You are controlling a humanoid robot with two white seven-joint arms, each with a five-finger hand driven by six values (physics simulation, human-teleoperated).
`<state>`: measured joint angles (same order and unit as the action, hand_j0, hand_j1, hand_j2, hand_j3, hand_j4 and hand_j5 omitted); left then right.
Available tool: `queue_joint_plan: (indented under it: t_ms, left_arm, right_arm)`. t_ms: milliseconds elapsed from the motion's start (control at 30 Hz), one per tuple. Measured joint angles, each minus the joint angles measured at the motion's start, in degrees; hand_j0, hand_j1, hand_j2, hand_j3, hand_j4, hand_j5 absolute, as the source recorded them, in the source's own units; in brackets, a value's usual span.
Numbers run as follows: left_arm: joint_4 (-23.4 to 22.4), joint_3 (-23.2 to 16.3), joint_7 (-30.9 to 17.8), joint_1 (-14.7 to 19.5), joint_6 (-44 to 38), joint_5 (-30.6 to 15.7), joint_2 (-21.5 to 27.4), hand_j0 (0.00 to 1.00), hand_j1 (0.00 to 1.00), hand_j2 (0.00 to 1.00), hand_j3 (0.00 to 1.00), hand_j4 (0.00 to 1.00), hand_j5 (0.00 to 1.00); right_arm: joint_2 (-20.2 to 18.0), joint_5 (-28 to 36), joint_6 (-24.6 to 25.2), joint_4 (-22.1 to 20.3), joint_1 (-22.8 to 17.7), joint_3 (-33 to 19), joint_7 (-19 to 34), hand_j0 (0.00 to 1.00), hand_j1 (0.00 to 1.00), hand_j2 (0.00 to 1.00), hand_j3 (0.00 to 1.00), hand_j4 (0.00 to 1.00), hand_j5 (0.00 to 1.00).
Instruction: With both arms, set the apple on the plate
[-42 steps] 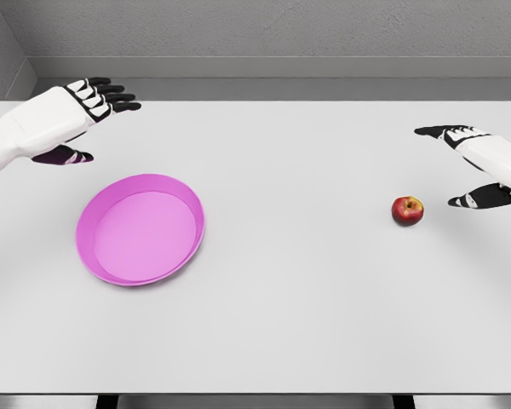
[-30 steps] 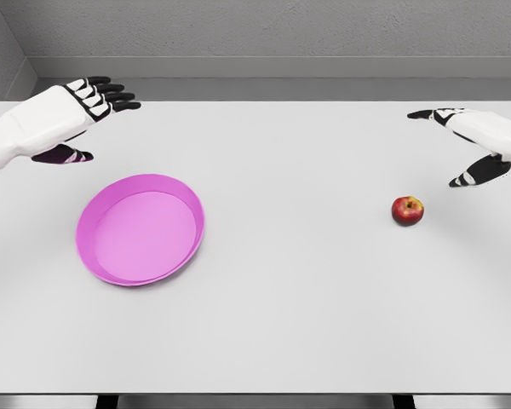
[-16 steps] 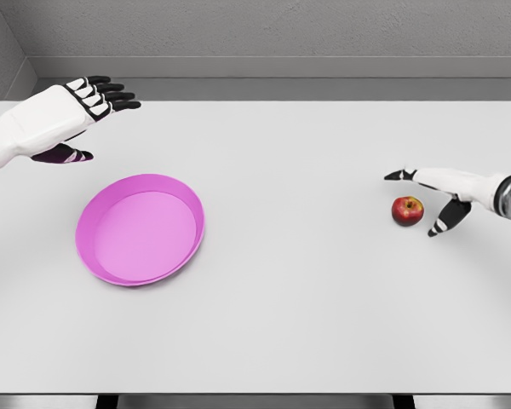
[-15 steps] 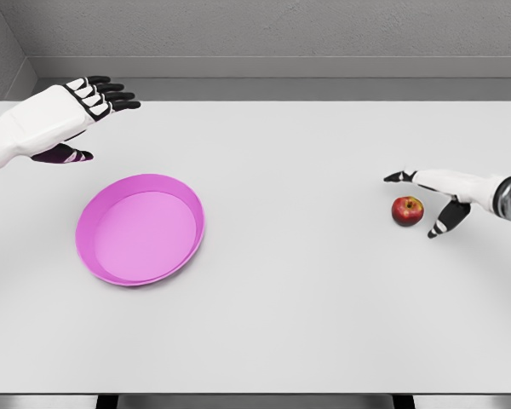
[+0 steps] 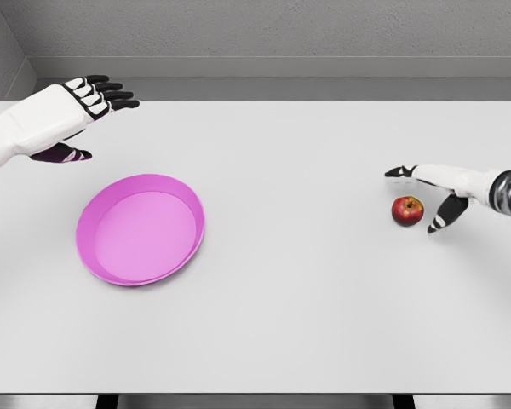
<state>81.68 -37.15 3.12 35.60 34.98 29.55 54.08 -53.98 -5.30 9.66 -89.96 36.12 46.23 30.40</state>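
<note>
Right hand forearm cut off at right edge; left hand arm cut at left edge. Table near edge partly cropped; contact with apple unclear.

You've got no readable text, labels, brands, nos. or signs anywhere in the head view: nothing legible for you on any surface or object.
</note>
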Motion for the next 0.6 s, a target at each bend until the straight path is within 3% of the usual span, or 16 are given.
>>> queue_joint_plan:
  t_ms: [233,300,600]
  left_arm:
    - [0.0,0.0,0.0,0.0,0.0,0.0,0.0,1.0,1.0,1.0,1.0,1.0,1.0]
    - [0.0,0.0,0.0,0.0,0.0,0.0,0.0,1.0,1.0,1.0,1.0,1.0,1.0]
    - [0.0,0.0,0.0,0.0,0.0,0.0,0.0,1.0,1.0,1.0,1.0,1.0,1.0]
  right_arm:
    - [0.7,0.0,0.0,0.2,0.1,1.2,0.1,1.0,1.0,1.0,1.0,1.0,1.0]
    - [0.7,0.0,0.0,0.2,0.1,1.3,0.1,0.75,0.75,0.75,0.75,0.75,0.75]
    - [0.6,-0.3,-0.2,0.0,0.0,1.6,2.4,0.53,0.53,0.53,0.53,0.53,0.53]
